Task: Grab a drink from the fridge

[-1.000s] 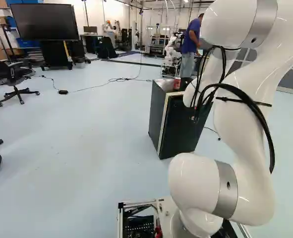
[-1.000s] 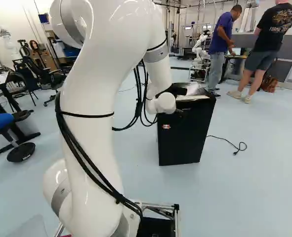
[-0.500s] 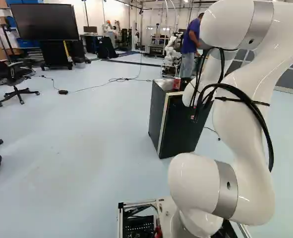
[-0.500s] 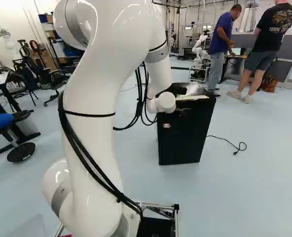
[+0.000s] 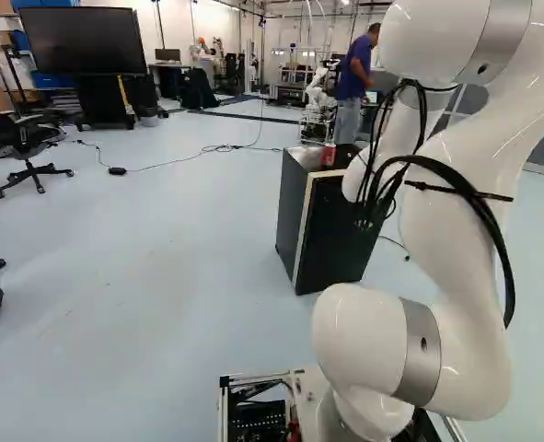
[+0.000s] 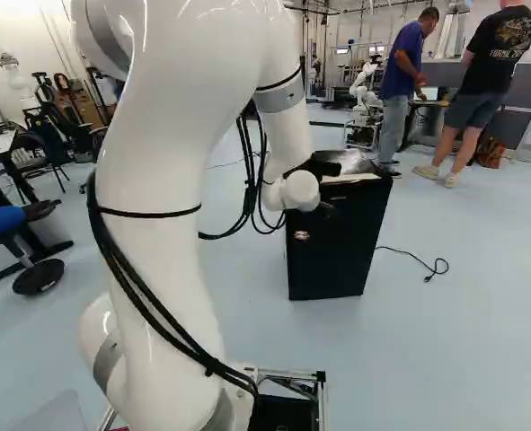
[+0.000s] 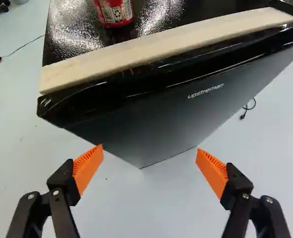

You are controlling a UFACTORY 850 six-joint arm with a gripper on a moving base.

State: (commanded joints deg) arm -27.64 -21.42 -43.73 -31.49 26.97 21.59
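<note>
- Pale floor point(image 5: 161, 276) surrounds the black fridge point(image 5: 341, 241); 1 red can point(image 7: 115, 12) upright on top;
- Arm point(image 6: 162, 189) has just drawn back slightly; base point(image 5: 258, 425) unmoved;
- Pincer point(image 7: 150, 148) released, spread wide near the door point(image 7: 153, 116), which looks shut; probably realigning to open it

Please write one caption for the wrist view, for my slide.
Open gripper facing the black fridge, a red can on top behind a pale strip.

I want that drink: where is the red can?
In the wrist view, the red can stands atop the black fridge, beyond the pale strip, ahead of the open gripper.
</note>
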